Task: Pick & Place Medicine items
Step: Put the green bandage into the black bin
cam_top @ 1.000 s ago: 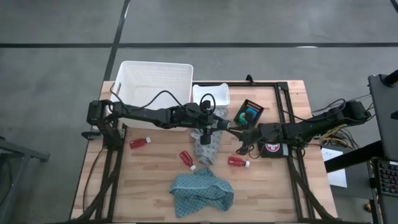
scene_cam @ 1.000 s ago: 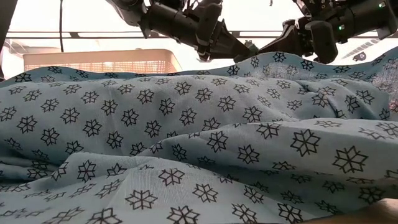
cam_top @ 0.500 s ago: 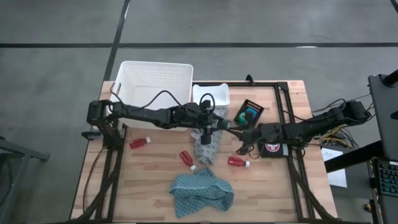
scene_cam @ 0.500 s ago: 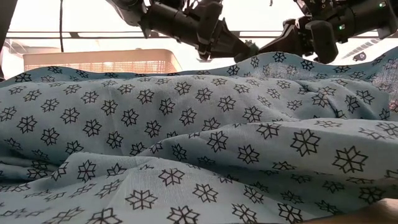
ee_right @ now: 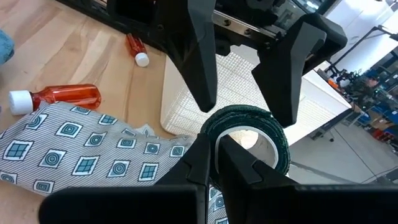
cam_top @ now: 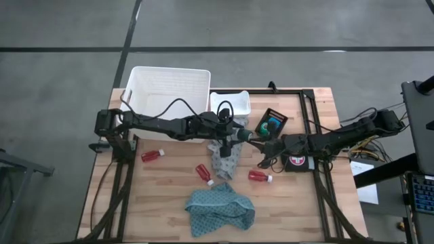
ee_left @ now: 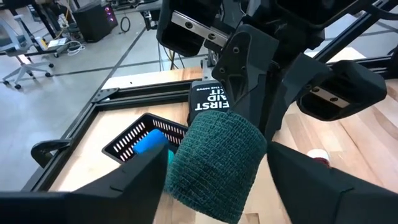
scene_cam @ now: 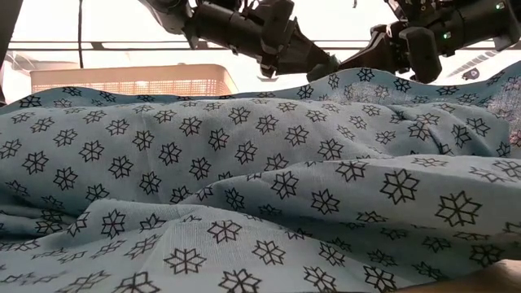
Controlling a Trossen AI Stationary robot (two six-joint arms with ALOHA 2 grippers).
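A dark green, ring-shaped roll of wrap (ee_right: 273, 134) is held in the air just above the far edge of the grey cloth with square patterns (cam_top: 224, 157), where the two arms meet. The right gripper (ee_right: 214, 146) is seen closed together on the wall of the roll, with one finger inside the ring and the other outside. The left gripper (ee_left: 217, 168) is placed around the same roll, its fingers (ee_right: 200, 59) spread apart on the roll's two round outer sides. They appear to be barely off it, though light contact cannot be ruled out.

The open bore of the roll is turned toward the right wrist, so its axis runs roughly along the line of the two arms over the cloth. The roll is therefore judged to be carried by the right gripper alone. The coming move is thought to depend on the left fingers being drawn straight back along that axis, away from the right gripper, without the roll being dragged.

Three small red bottles with white caps (cam_top: 260, 177) are left lying on the table around the cloth.
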